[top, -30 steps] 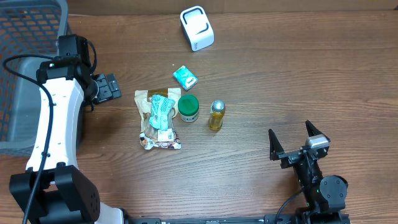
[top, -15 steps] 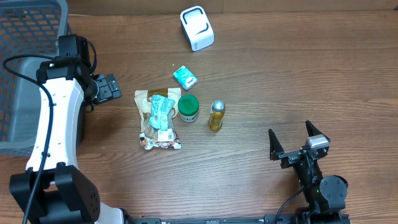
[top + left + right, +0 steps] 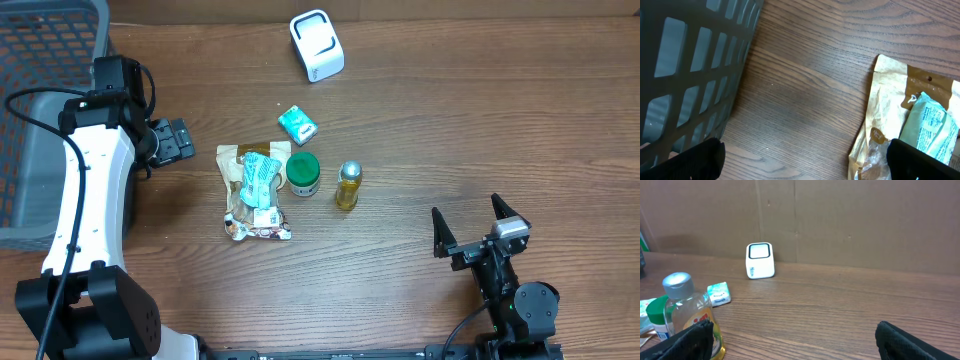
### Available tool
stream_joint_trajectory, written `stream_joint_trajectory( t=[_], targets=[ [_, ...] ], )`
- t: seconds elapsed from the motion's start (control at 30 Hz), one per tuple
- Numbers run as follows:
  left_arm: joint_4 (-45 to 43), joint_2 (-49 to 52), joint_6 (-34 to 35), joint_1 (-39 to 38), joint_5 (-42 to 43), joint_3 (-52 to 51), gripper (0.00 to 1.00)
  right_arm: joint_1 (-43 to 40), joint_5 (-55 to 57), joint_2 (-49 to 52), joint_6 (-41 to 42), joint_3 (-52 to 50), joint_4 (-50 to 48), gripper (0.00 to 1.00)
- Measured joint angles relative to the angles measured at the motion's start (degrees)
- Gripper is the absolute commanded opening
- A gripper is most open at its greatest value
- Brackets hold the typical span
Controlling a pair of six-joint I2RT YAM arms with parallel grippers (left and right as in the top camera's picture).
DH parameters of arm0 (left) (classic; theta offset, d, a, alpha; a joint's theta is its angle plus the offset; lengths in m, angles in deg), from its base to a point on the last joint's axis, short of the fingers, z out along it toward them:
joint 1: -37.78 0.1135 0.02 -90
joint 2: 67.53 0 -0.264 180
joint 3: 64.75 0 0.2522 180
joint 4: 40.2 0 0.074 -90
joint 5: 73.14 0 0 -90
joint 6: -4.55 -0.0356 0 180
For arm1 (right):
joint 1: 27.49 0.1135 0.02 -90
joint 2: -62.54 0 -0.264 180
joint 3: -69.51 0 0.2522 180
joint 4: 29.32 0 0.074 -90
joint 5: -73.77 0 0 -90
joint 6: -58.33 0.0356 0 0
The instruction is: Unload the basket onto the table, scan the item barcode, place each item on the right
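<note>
1. Left gripper point(image 3: 180, 140) is wide open and empty, just left of the snack bag point(image 3: 256, 190).
2. Right gripper point(image 3: 466, 210) is open too, well apart from the little bottle point(image 3: 347, 185).
3. White scanner point(image 3: 317, 45) sits near the table's far edge.

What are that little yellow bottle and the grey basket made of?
The bottle looks like clear glossy plastic or glass, since yellow liquid shows through; its cap looks silvery, metal or painted plastic. The basket seems moulded matte grey plastic, judging by its even lattice of holes.
</note>
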Motion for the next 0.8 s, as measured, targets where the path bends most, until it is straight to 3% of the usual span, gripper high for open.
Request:
stream_joint_trajectory(
  t=[0.5,0.8],
  targets=[
    [0.0,0.0,0.0,0.0,0.0,0.0,1.0,0.0,-0.04,0.0,0.33,0.0,-0.02,1.0],
    [0.0,0.0,0.0,0.0,0.0,0.0,1.0,0.0,-0.26,0.0,8.0,0.0,0.04,1.0]
  ],
)
